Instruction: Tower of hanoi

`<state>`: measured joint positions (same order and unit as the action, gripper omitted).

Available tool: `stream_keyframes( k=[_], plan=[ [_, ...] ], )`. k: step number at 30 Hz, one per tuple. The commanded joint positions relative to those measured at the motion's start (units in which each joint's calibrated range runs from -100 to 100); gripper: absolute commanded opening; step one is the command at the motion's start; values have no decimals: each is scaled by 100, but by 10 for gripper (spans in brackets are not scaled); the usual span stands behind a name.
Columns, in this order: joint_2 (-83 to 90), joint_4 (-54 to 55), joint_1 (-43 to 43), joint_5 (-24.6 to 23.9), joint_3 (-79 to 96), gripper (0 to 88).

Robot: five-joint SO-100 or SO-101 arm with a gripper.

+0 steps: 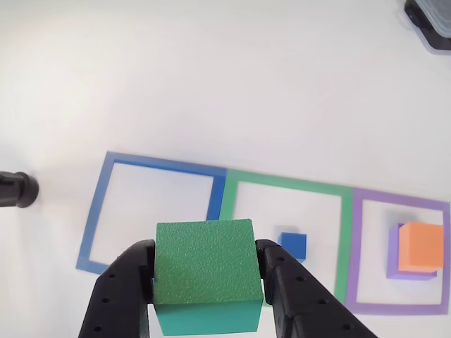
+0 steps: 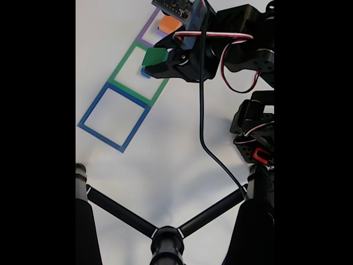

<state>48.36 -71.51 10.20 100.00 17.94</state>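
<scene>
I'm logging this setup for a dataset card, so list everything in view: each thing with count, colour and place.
Green cube: 1, green, held between the gripper fingers, lifted above the squares.
Blue cube: 1, small, blue, inside the green square.
Orange cube: 1, orange, stacked on the purple block.
Purple block: 1, purple, inside the purple square.
Tape squares: 3 in a row, blue square, green square, purple square.
Table: 1, white.
Tripod: 1, black, bottom of the fixed view.
Gripper: 1, black, shut on the green cube.

Green cube (image 1: 204, 262) in black tool (image 1: 206, 271), small blue cube (image 1: 292, 244), orange cube (image 1: 421, 247) on purple cube (image 1: 393, 262), white table (image 1: 211, 84)
</scene>
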Motion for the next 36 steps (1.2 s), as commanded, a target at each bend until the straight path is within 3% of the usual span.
stream_keyframes(
  k=[1,9,23,29,36],
  plan=[
    [420,1416,196,0,1509,38],
    [-421,5755,722,0,4590,40],
    [-4900,11218,1034,0,4908,39],
    [-6158,12375,1034,0,4563,40],
    [-6807,12885,1111,0,4290,42]
  ],
)
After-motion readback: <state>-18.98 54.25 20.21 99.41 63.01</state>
